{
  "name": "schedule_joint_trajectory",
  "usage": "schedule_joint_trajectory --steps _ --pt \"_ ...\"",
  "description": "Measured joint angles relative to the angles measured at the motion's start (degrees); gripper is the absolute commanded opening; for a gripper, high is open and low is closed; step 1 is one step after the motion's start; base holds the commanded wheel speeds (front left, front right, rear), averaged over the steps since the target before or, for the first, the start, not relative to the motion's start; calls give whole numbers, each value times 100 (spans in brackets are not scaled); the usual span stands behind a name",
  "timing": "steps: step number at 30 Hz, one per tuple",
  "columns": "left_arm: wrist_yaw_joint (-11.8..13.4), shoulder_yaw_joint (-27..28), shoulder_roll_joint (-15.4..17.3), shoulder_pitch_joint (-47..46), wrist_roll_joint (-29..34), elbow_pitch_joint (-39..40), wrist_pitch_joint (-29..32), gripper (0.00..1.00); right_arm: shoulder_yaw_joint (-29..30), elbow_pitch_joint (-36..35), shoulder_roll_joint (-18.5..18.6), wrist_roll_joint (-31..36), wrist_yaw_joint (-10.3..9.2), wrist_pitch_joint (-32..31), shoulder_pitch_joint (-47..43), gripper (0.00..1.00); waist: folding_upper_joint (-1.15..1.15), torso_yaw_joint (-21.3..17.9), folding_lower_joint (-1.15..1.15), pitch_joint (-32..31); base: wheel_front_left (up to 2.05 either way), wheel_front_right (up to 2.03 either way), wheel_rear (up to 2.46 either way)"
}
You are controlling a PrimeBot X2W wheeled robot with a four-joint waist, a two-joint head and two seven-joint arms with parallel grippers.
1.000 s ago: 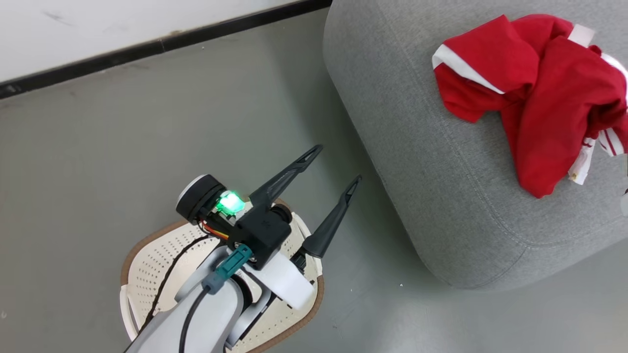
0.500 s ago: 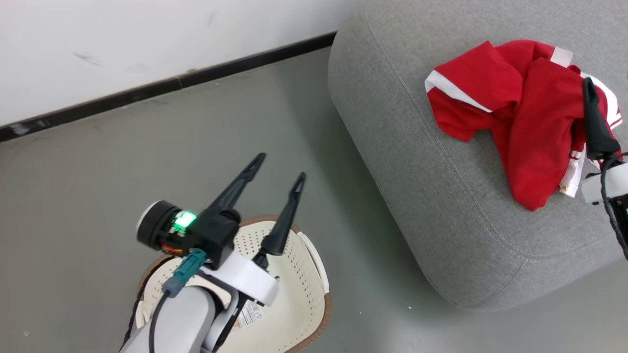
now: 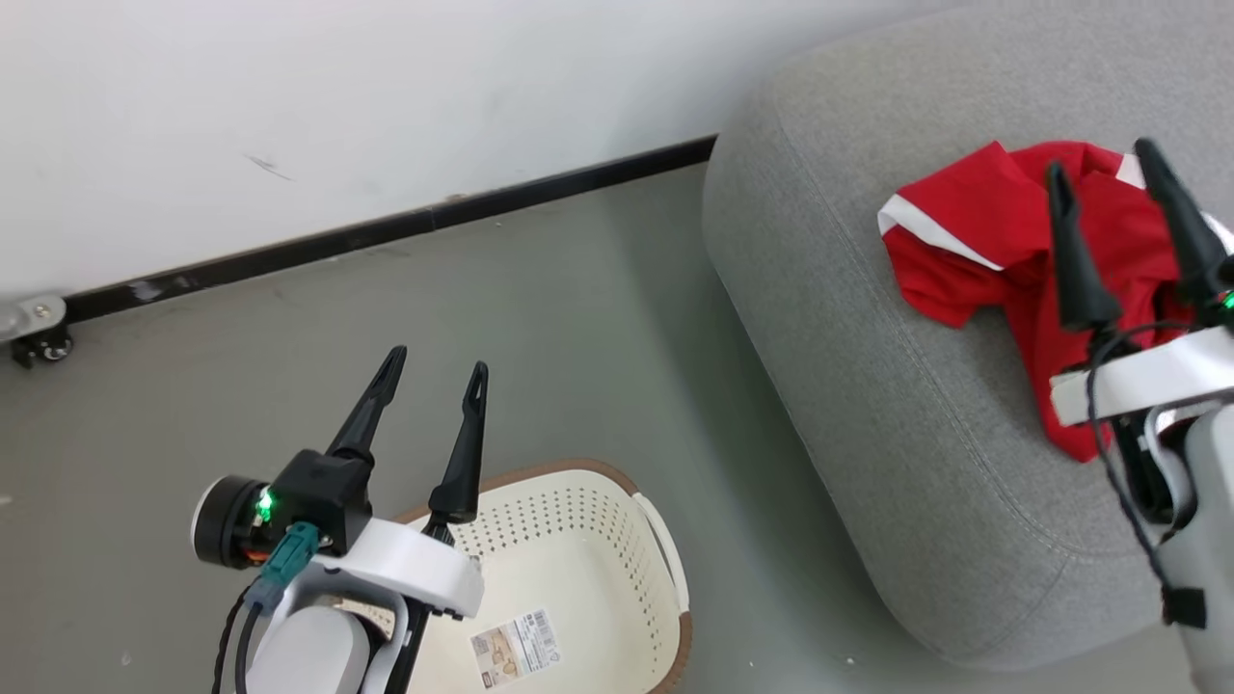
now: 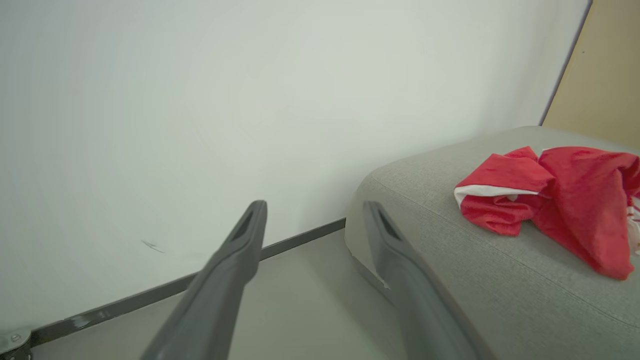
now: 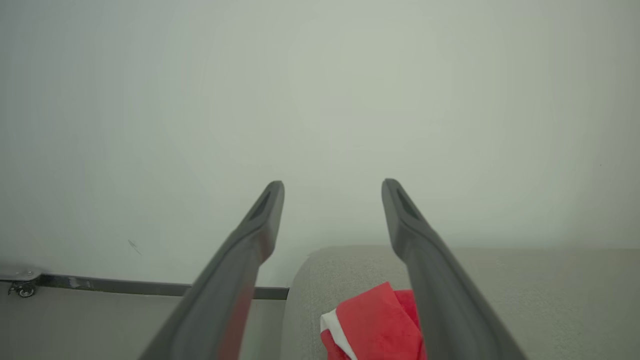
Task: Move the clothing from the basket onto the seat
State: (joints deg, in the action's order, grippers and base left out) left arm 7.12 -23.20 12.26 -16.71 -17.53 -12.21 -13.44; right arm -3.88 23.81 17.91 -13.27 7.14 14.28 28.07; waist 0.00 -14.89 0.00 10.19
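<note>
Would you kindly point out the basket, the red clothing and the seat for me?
the basket (image 3: 578, 525), head view, on its perforated inner wall.
the clothing (image 4: 575, 200), left wrist view, on the red fabric.
the seat (image 3: 848, 386), head view, on bare grey upholstery.

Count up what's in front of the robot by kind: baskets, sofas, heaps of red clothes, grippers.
Baskets: 1, the basket
Sofas: 1, the seat
Red heaps: 1, the clothing, lying on the seat
Grippers: 2, the left gripper and the right gripper, both open
Total: 5
</note>
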Motion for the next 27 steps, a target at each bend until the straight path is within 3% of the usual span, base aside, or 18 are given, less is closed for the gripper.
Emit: schedule_joint_trajectory --steps 11,27 --pt "214 179 -49 441 -51 -134 -53 100 -48 -232 -717 318 0 0 -667 100 0 365 0 -388 0 0 0" --pt "648 528 -166 926 -147 -293 -70 100 177 -221 -1292 672 0 0 -1661 100 0 815 0 -886 0 0 0"
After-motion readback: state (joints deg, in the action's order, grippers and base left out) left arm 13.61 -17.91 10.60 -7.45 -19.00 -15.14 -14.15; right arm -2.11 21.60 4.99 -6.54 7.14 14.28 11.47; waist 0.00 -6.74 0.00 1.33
